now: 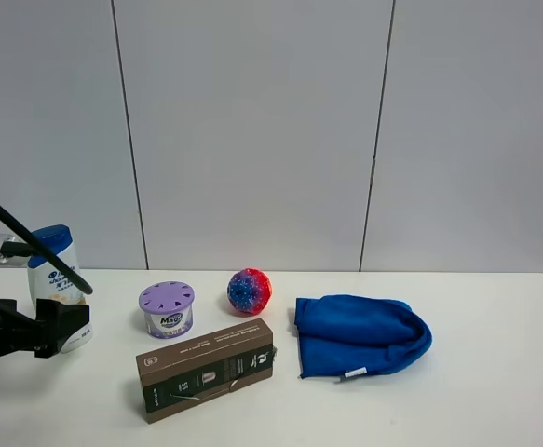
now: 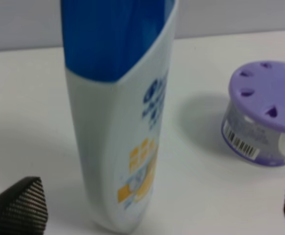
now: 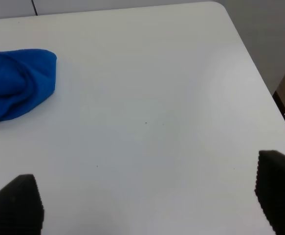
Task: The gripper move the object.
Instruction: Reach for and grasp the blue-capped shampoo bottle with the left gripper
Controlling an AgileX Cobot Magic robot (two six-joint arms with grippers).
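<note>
The bottle (image 2: 118, 147), probably light and slick, is being approached low, sensibly, by the left gripper's (image 2: 157, 205) spread fingers (image 2: 20, 205).

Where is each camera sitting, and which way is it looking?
Exterior high: up high, facing table and wall; left gripper at the left edge.
Left wrist: on the left arm, facing the shampoo bottle and purple tub; its fingertips show.
Right wrist: on the right arm, facing the table and blue cloth; right gripper shows, open.
Shared: high and left wrist views both see bottle and tub.
</note>
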